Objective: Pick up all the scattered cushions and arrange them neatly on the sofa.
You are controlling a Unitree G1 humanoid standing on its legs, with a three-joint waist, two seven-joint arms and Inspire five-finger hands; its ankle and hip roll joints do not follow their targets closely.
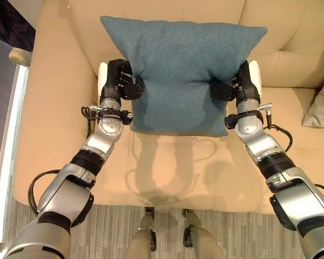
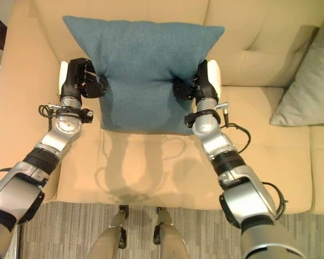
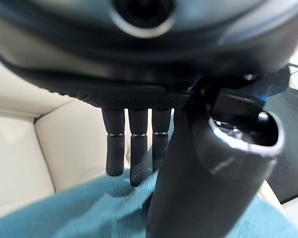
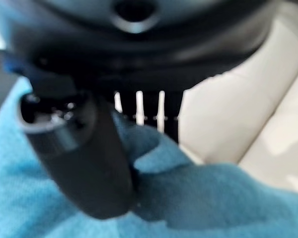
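Left eye view: the teal cushion (image 1: 178, 70) hangs between both hands over the beige sofa (image 1: 59, 108), top edge up against the backrest, long axis running side to side. The left hand (image 1: 121, 81) pinches one side edge, the right hand (image 1: 235, 85) the other, so neither is nearer.

Right eye view: same grip, plus a grey cushion (image 2: 308, 81) already on the seat further right.

Left wrist view: fingers (image 3: 131, 148) dug into teal fabric.

Right wrist view: thumb clamped on a fold (looks secure). Next move is probably just down and back.
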